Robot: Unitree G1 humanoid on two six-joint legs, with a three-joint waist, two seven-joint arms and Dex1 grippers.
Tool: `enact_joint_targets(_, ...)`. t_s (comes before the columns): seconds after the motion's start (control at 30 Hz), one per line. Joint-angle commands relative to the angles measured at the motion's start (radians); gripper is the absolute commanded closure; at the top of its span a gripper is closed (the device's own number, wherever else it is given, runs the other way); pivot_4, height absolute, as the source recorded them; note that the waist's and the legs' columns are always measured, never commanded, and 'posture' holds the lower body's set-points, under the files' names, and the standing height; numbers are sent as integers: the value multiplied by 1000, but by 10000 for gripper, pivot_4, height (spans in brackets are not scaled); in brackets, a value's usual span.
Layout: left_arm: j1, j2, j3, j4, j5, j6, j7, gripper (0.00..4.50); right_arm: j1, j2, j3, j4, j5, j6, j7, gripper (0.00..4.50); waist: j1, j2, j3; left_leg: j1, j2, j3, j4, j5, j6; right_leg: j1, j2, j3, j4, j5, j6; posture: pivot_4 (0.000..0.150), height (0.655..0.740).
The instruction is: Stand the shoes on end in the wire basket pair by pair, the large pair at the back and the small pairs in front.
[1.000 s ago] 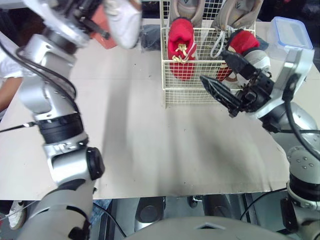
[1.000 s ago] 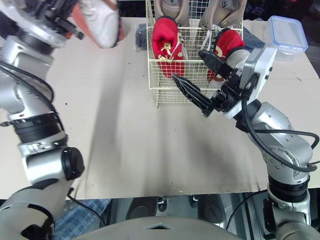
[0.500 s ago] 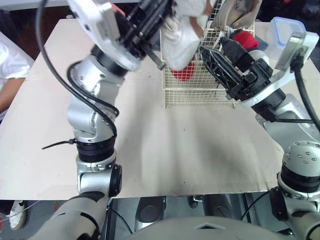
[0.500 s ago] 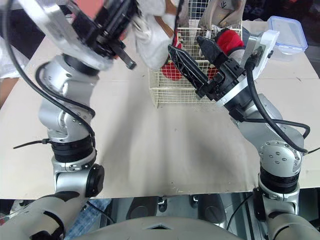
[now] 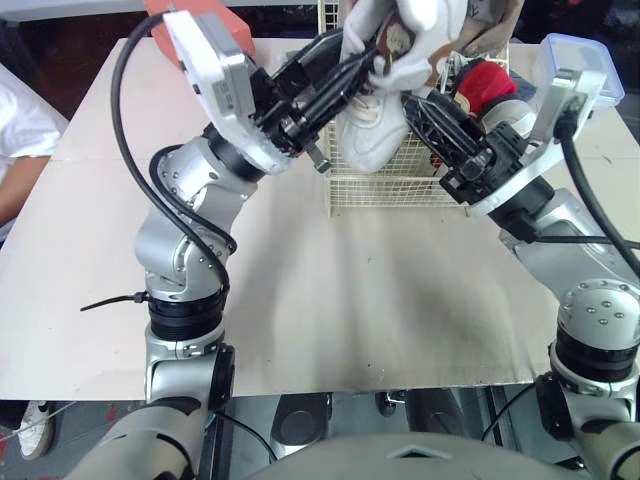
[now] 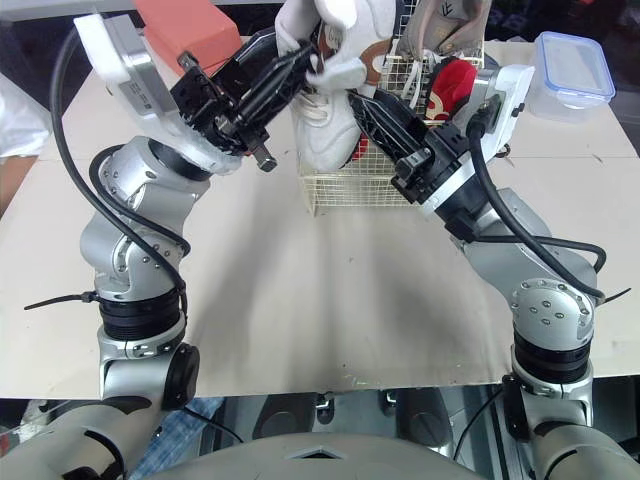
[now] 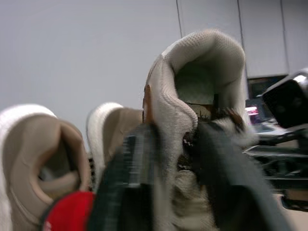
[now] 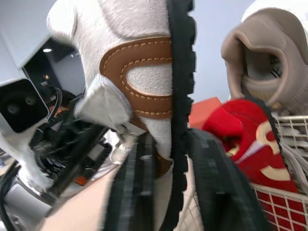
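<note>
A white shoe (image 5: 378, 125) hangs toe down and heel up at the top centre of the head views, over the left front part of the wire basket (image 5: 400, 188). Whether its toe has passed below the rim cannot be made out.

The left gripper (image 7: 171, 144) reaches in from the upper left. It holds the shoe's side by the front of the opening, one finger inside the opening and the other on the outside.

The right gripper (image 8: 175, 144) comes in from the right. Its fingers are partly spread, with the shoe's black sole edge between them. Whether they press on it is not clear.

A red shoe (image 5: 490, 82) stands on end in the right front part of the basket. Beige shoes (image 7: 33, 154) stand behind it at the back.

The basket sits at the far middle of a pale table (image 5: 300, 300). A clear plastic box with a blue-edged lid (image 5: 580, 60) lies at the upper right. An orange-red box (image 6: 190, 30) lies at the upper left. A person's white sleeve (image 5: 20, 110) shows at the left edge.
</note>
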Motion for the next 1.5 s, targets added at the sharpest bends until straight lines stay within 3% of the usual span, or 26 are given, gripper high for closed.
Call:
enact_joint_targets(0.03,-19,40,26,-41,-63,34,-28,9018,18,-61,-36,-17,-15,-4,84,43331,0,0,0,0,0,0,0,0,0,0,0,0,0,0,0,1500,6860)
enact_joint_targets(0.13,-39,90,62,-28,-165,135,-32,420,49,-147,-21,-16,-100,-21,208,43331,0,1,0,0,0,0,-1,0,0,0,0,0,-1,0,0,1500,6860)
enact_joint_targets(0.5,-74,245,3,25,-120,232,-138,420,43,-173,19,-4,-215,-37,349,43331,0,1,1,0,1,0,-4,0,0,0,2,0,-7,0,0,1500,6860)
enact_joint_targets(0.63,-98,262,-33,61,-94,237,-190,11451,37,-173,22,-14,-222,-27,358,43331,1,1,1,-2,1,-1,-4,0,0,1,1,-1,-8,0,0,1500,6860)
enact_joint_targets(0.87,-103,251,-34,75,-91,236,-229,44622,59,-168,18,-16,-247,-30,375,43331,0,2,1,-2,1,-1,-4,0,0,0,1,-1,-9,0,0,1500,6860)
enact_joint_targets(0.93,-86,253,-27,63,-98,243,-231,44622,71,-169,7,-16,-254,-34,378,43331,0,2,1,-2,1,-1,-5,0,0,0,1,-1,-9,0,0,1500,6860)
enact_joint_targets(1.07,-54,219,-3,31,-114,253,-168,45000,96,-177,-23,-23,-224,-34,405,29577,1,2,1,-2,1,-1,-5,0,0,0,1,-1,-9,0,0,1500,6860)
enact_joint_targets(1.13,-22,184,19,-10,-126,263,-93,45000,113,-177,-44,-28,-236,-53,410,17811,1,2,1,-2,1,-1,-4,0,0,0,1,-1,-9,0,0,1500,6860)
enact_joint_targets(1.27,71,105,78,-112,-119,204,32,45000,201,-234,-122,-38,-226,-67,481,774,2,2,1,-2,1,-1,-5,0,0,0,0,-1,-9,0,0,1500,6860)
enact_joint_targets(1.5,166,-7,63,-179,99,73,268,45000,306,-257,-218,-40,-298,-166,533,251,2,2,1,2,1,0,-6,0,1,4,0,-1,-9,0,1,1500,6860)
